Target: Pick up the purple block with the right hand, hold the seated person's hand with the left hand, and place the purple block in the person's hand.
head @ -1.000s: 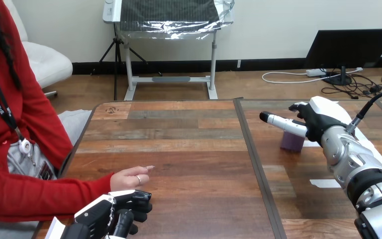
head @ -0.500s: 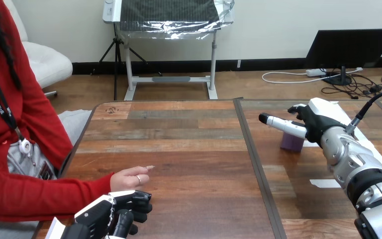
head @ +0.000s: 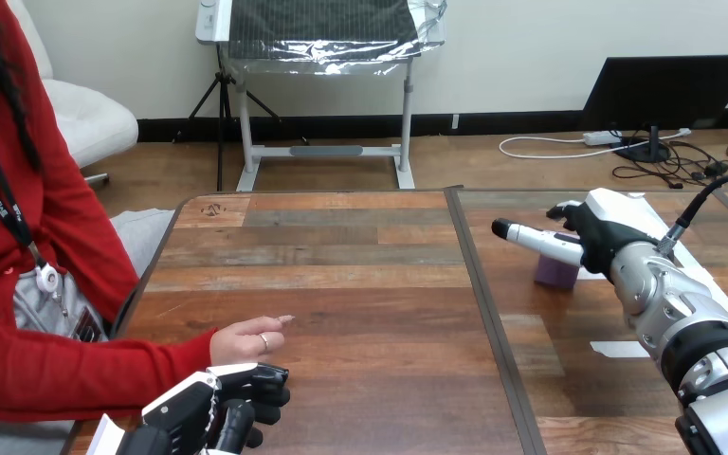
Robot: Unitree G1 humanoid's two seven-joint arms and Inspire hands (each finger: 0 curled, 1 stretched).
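Note:
The purple block (head: 556, 272) stands on the right half of the wooden table (head: 360, 284). My right hand (head: 599, 230) hovers just over it and is open, with one straight finger (head: 536, 241) reaching left across the block's top. The person's hand (head: 245, 340) rests on the table at the near left, fingers pointing right. My left hand (head: 210, 409) lies right in front of it, fingers curled in on themselves and around nothing, close below the person's hand; I cannot tell whether they touch.
A dark seam (head: 489, 313) splits the table into two halves. A strip of white tape (head: 620, 349) lies near my right forearm, and a longer white strip (head: 694, 258) runs along the right edge. The person's red sleeve (head: 66, 374) covers the near left corner.
My right hand has eased slightly left and down over the purple block. The left hand and the person's hand have not moved.

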